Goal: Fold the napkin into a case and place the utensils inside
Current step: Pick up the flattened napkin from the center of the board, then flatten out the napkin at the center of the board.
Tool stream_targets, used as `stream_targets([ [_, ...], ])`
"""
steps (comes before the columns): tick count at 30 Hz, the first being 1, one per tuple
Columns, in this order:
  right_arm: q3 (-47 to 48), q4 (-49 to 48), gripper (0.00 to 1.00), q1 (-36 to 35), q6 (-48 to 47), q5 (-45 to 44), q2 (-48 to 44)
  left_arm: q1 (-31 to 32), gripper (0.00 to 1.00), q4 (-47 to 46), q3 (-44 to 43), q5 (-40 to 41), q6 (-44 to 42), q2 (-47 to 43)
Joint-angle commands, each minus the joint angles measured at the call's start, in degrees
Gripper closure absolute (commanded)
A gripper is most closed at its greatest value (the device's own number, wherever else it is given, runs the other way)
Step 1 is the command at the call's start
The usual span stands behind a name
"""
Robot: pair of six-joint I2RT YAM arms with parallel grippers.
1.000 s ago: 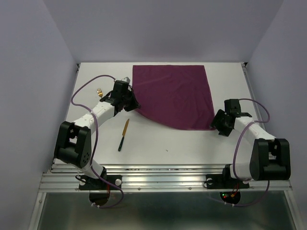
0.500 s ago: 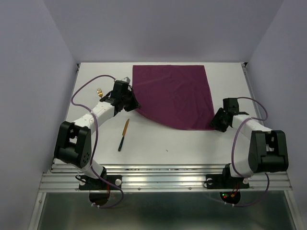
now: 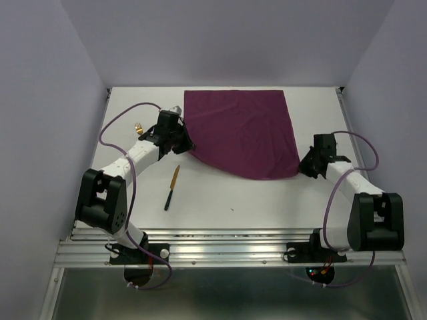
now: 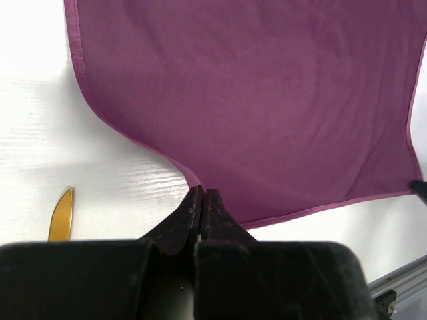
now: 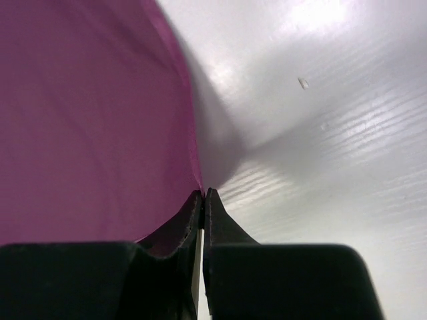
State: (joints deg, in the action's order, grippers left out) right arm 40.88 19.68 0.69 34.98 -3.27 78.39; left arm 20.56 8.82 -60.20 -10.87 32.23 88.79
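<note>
The napkin (image 3: 243, 133) is a thin, smooth plum-purple cloth with a narrow stitched hem. It lies spread on the far half of the white, faintly wood-grained desk (image 3: 253, 200), its near edge curving between the two arms. The left tool (image 3: 189, 147) has its black fingers pressed together, pinching the near-left hem. The right tool (image 3: 301, 168) is likewise closed, pinching the near-right corner, which rises slightly and casts a shadow. A slim knife (image 3: 172, 187) with a black handle and gold blade lies near the left arm. A small gold utensil end (image 3: 139, 125) glints at far left.

White table (image 3: 267, 200) (wood-grained) between plain lavender walls (image 3: 227, 40).
</note>
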Motion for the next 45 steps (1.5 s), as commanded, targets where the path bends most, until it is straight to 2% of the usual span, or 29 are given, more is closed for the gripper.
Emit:
stream_targets([
  [1,6.8,0.8,0.99,0.1,0.4,-1.8,-5.5,0.1,1.00,1.5,-5.9,0.3,-2.1,-1.5],
  [7,15.9,3.8,0.99,0.1,-0.9,-3.6,-11.8,0.0,1.00,7.1,-15.1,2.1,-4.4,-2.6],
  [13,28.4,7.6,0.99,0.1,-2.5,-5.6,-15.6,0.0,1.00,12.5,-28.7,4.0,-7.7,-5.0],
  [20,41.9,10.9,0.99,0.1,-4.0,-6.5,-18.9,-0.1,1.00,15.9,-37.3,7.3,-10.3,-10.6],
  [24,48.5,12.6,0.99,0.1,-4.7,-7.3,-21.1,-0.1,1.00,16.0,-40.0,6.4,-10.9,-14.0],
  [34,61.4,16.8,0.99,0.1,-5.0,-11.3,-27.3,-0.2,1.00,9.8,-38.8,1.4,-10.6,-26.4],
  [41,66.1,19.0,0.99,0.1,-5.3,-14.0,-30.8,-0.1,1.00,9.6,-39.0,-1.3,-8.7,-29.4],
  [45,64.1,19.2,0.99,0.1,-5.9,-16.0,-31.8,-0.1,1.00,9.0,-37.4,-1.8,-7.9,-29.2],
])
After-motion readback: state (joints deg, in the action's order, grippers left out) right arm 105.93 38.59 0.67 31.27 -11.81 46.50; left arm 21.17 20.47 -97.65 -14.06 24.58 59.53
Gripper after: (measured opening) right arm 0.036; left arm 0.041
